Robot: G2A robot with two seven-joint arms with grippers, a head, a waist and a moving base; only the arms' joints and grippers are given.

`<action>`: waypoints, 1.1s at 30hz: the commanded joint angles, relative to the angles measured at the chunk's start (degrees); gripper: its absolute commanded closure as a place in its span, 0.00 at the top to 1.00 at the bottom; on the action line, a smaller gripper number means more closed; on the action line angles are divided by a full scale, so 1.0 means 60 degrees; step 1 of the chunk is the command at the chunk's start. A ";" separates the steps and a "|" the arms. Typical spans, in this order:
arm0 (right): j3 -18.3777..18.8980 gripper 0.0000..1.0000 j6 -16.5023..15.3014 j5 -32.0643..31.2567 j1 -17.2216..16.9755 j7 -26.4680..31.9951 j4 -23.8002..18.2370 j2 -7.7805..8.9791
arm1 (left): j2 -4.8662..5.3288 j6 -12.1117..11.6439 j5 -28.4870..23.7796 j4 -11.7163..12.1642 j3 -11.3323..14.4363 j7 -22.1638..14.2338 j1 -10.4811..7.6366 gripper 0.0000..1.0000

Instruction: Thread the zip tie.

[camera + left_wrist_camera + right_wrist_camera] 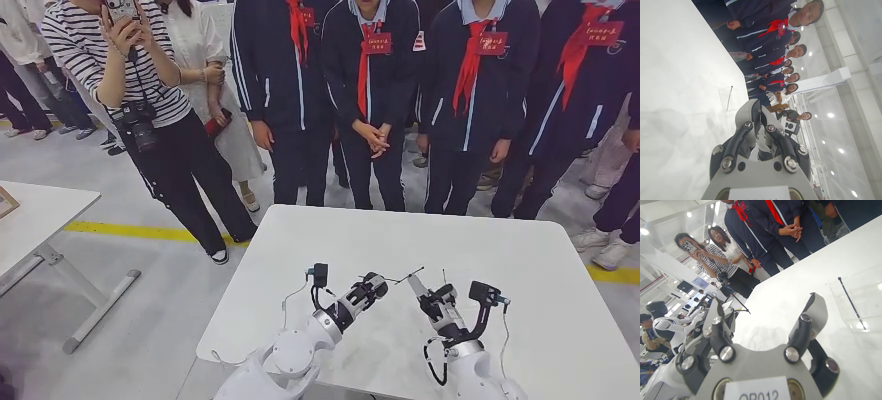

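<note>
The zip tie (pixel 851 303) is lying on a clear sheet (pixel 870 298) on the table (pixel 791 285), looking light and whippy, best pinched near its head. The right gripper (pixel 764 300) is holding its jaws wide and empty; the left gripper (pixel 758 106) is clamping what looks like a thin black strap (pixel 760 121).

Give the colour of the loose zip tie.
The zip tie is black; clearest in right wrist view.

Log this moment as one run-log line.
left gripper: shut on zip tie | right gripper: open, empty | second zip tie: on clear sheet
</note>
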 commanded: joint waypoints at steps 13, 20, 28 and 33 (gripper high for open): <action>0.0178 1.00 -0.0830 -0.2773 0.0180 -0.0270 0.0452 0.0205 | -0.0060 0.0291 -0.1223 -0.0547 -0.0150 0.0178 0.0167 0.00; 0.0178 1.00 -0.0830 -0.2773 0.0180 -0.0270 0.0452 0.0205 | -0.0062 0.0292 -0.1229 -0.0541 -0.0157 0.0210 0.0167 0.00; -0.0228 1.00 -0.0525 -0.4429 0.0763 0.0661 0.0736 0.0237 | -0.0113 0.0387 -0.1291 -0.0477 -0.0101 0.0506 0.0081 0.00; -0.0283 1.00 -0.0402 -0.4518 0.0802 0.0639 0.0755 0.0225 | -0.0119 0.0390 -0.1282 -0.0476 -0.0086 0.0521 0.0068 0.00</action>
